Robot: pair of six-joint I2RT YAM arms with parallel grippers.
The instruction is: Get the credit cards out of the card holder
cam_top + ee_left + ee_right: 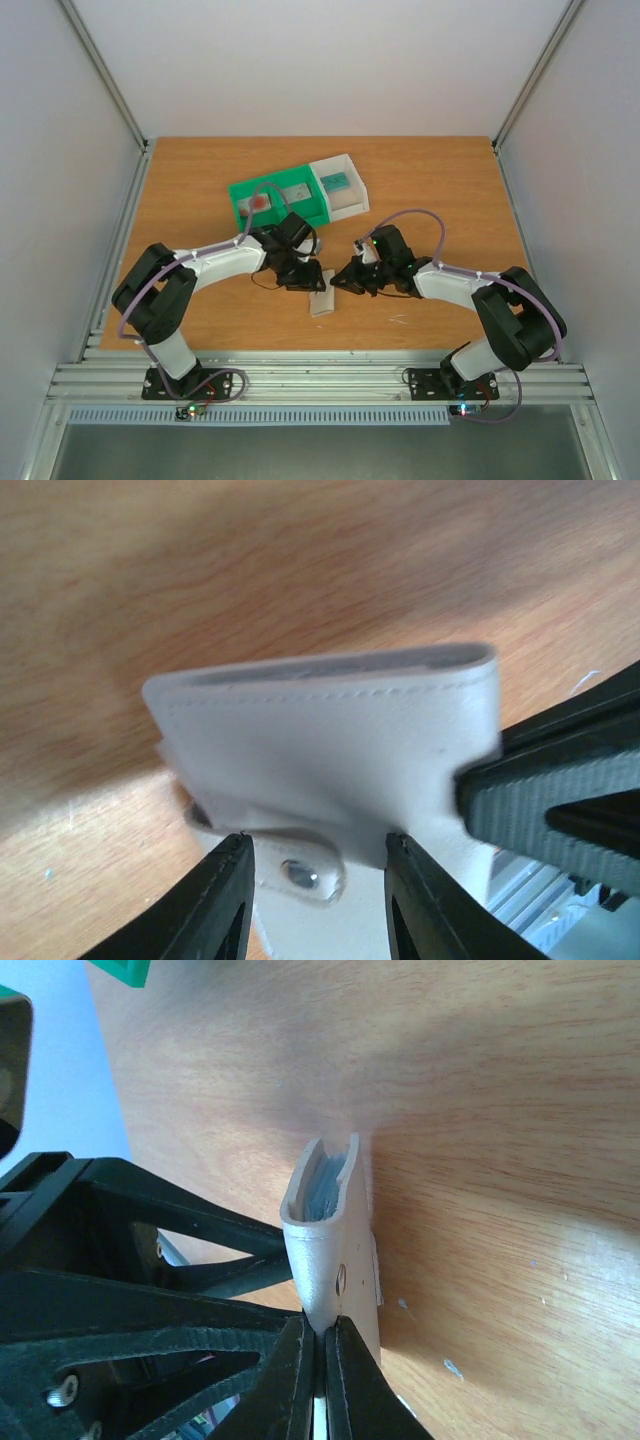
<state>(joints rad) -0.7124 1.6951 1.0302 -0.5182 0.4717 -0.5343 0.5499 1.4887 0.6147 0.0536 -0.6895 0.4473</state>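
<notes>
The card holder (322,300) sits mid-way across the wooden surface (450,200), between the two arms, turned up on edge rather than lying flat (whether it clears the wood I cannot tell). The right fingers (292,1375) are pressed together on one of its edges, pinching it. The left fingers (225,900) stand spread and grip nothing, with the holder's snap tab (300,873) lying in the gap between them. The holder's long axis runs crosswise to the left fingers, and its open slot is the edge turned away from them. The credit cards (322,1185) show only as thin edges inside that slot. To my eye the left arm, free and just beside the holder, would have to reach round to that far edge to draw a card.
</notes>
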